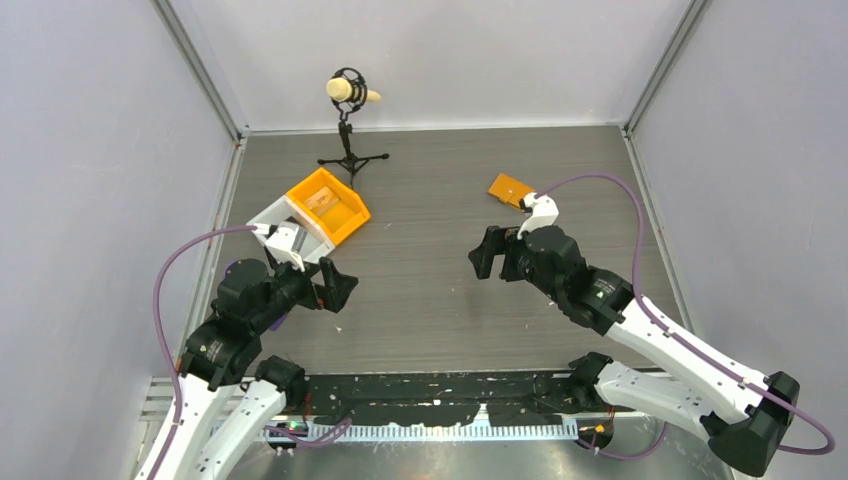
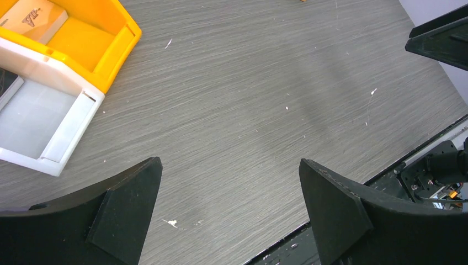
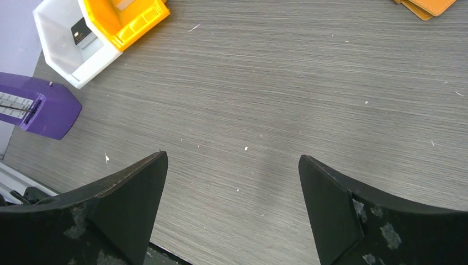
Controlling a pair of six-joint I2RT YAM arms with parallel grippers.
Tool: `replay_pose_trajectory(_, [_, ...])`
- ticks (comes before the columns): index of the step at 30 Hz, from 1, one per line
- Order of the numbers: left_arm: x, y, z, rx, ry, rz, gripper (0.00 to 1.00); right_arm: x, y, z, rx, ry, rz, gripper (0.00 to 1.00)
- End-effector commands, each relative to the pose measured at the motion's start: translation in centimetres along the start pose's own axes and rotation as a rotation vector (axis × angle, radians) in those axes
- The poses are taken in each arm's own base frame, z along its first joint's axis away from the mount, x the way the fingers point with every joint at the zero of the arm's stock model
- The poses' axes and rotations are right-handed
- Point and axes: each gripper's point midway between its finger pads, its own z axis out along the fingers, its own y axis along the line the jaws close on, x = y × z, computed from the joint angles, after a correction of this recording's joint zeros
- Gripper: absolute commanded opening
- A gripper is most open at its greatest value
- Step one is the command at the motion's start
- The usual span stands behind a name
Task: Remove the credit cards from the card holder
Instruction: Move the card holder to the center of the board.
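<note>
The card holder [image 1: 508, 188] lies flat and looks folded shut on the table [image 1: 430, 290], at the far right part. The credit cards are not visible, so they are probably inside it.

From the right gripper [image 1: 490, 252] the holder is at approx. 12–1 o'clock in the top view and near, but not touching. In the right wrist view only its corner shows [image 3: 427, 6], at about 1 o'clock, beyond the fingers [image 3: 331, 204]. From the left gripper [image 1: 338, 283] it is at approx. 2 o'clock and well apart, so the right arm is clearly the nearer one.

The long axis of the holder seems to run approx. from 10 to 4 o'clock in the top view, i.e. oblique to the table edges. The near end is partly hidden by the white wrist part of the right arm.

Both grippers have their jaws spread wide w/ nothing between them, only bare table under each.

Judgement: the coming move depends on the right gripper going forward and slightly to the right, and turning to meet this oblique axis.
</note>
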Motion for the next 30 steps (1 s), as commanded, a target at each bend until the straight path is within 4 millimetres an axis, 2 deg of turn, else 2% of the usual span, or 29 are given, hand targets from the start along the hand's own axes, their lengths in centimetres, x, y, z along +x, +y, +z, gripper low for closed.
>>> replay_pose_trajectory(1, [-0.5,0.0,0.1,0.005,-0.015,0.015,1.0,-2.9,0.8,-0.2,-0.008,-0.089,0.009,0.97])
replay_pose_trajectory(7, [-0.4,-0.2,0.1,0.015,-0.014,0.017,1.0,-4.0,0.5,-0.5,0.018,-0.125,-0.001,0.97])
replay_pose_trajectory(10, [-0.5,-0.3,0.0,0.017,-0.019,0.019,1.0,-5.0,-0.7,-0.6,0.084,-0.172,-0.019,0.97])
replay_pose_trajectory(13, [-0.5,-0.4,0.0,0.024,-0.017,0.017,1.0,-7.0,-2.0,-1.2,0.17,-0.245,-0.063,0.97])
replay_pose_trajectory(15, [-0.5,-0.4,-0.1,0.025,-0.02,0.017,1.0,-8.0,-2.7,-1.4,0.217,-0.273,-0.117,0.97])
replay_pose_trajectory(17, [-0.6,-0.5,-0.2,0.03,-0.027,0.018,1.0,-8.9,-3.1,-1.3,0.25,-0.283,-0.223,0.98])
replay_pose_trajectory(18, [-0.7,-0.6,-0.3,0.033,-0.034,0.018,1.0,-8.7,-3.4,-1.0,0.263,-0.269,-0.319,0.99])
replay_pose_trajectory(19, [-0.9,-0.7,-0.4,0.039,-0.043,0.018,1.0,-9.6,-3.3,-0.8,0.266,-0.311,-0.347,1.0])
replay_pose_trajectory(20, [-0.9,-0.9,-0.4,0.047,-0.047,0.017,1.0,-9.2,-4.0,-0.1,0.303,-0.297,-0.437,1.0])
replay_pose_trajectory(23, [-0.5,-1.1,-0.7,0.057,-0.036,-0.001,1.0,-11.0,-5.7,0.9,0.446,-0.317,-0.558,0.99])
replay_pose_trajectory(25, [0.3,-1.2,-0.9,0.064,-0.018,-0.018,1.0,-11.1,-6.5,2.8,0.484,-0.269,-0.618,0.96])
replay_pose_trajectory(26, [0.8,-1.4,-1.1,0.08,-0.006,-0.022,1.0,-10.4,-7.2,4.8,0.456,-0.21,-0.647,0.94])
replay_pose_trajectory(29, [1.7,-1.8,-1.6,0.11,-0.007,-0.036,1.0,-9.9,-9.0,8.6,0.443,-0.108,-0.686,0.75])
replay_pose_trajectory(30, [1.7,-1.9,-1.7,0.116,-0.021,-0.037,1.0,-10.2,-10.1,9.2,0.453,-0.082,-0.677,0.71])
